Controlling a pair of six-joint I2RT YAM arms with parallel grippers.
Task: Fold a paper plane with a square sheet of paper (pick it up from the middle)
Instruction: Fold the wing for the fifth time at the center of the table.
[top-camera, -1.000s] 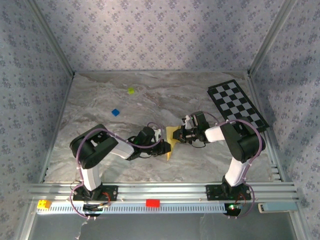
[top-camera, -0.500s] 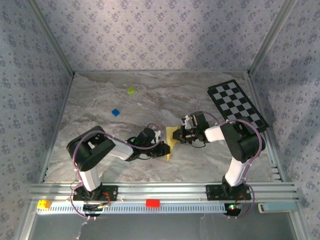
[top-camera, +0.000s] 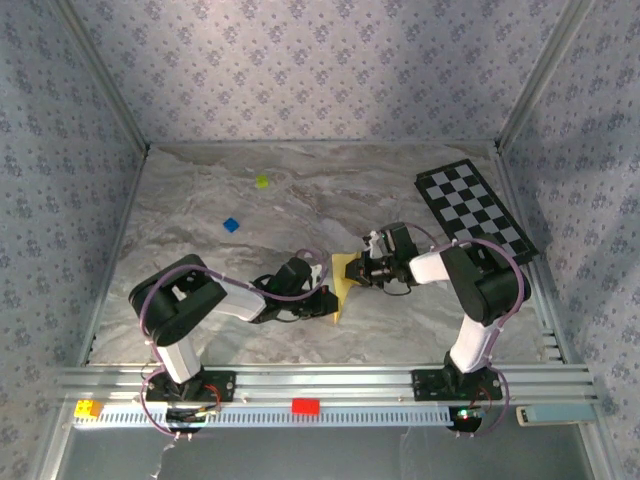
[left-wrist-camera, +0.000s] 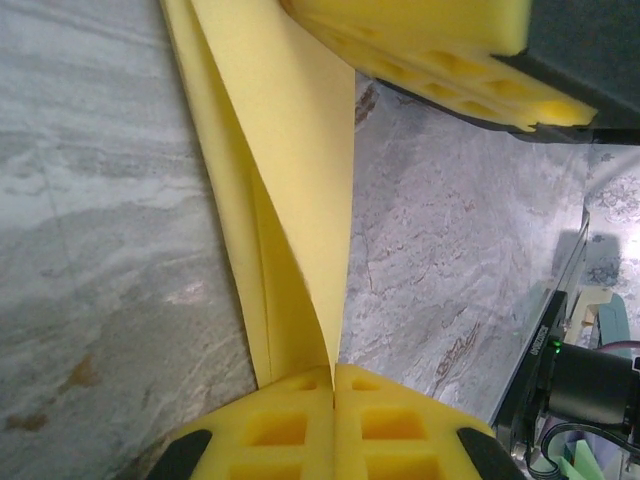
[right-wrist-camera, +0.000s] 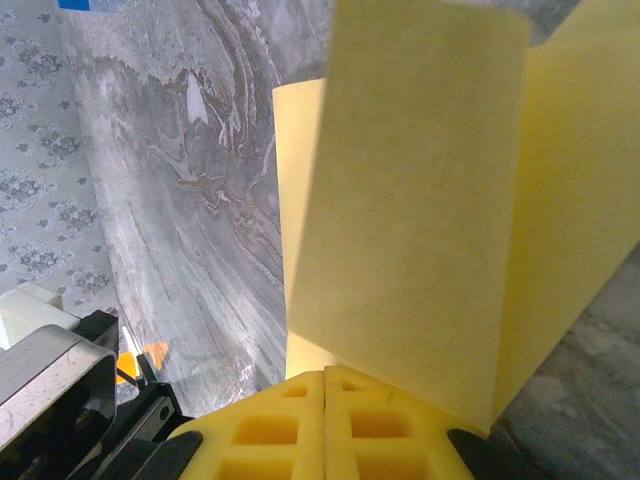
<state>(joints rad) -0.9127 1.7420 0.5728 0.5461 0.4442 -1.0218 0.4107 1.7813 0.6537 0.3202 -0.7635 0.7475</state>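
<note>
Two grippers are pinching one square sheet of paper (top-camera: 343, 283), which is standing folded above the table (top-camera: 200, 200), left of the checkered board (top-camera: 474, 209) and nearer the arms. Farther from the board, the left gripper (left-wrist-camera: 334, 378) is closing tight on the sheet's doubled edge. Closer to the board, the right gripper (right-wrist-camera: 324, 380) is clamping the opposite edge, probably keeping the layers aligned for creasing.

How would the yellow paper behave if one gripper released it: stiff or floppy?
Probably floppy: the yellow paper curls over in a soft bend. Likely very light, being one thin sheet. Its creased layers, seen from the left wrist, may be stiffer.
</note>
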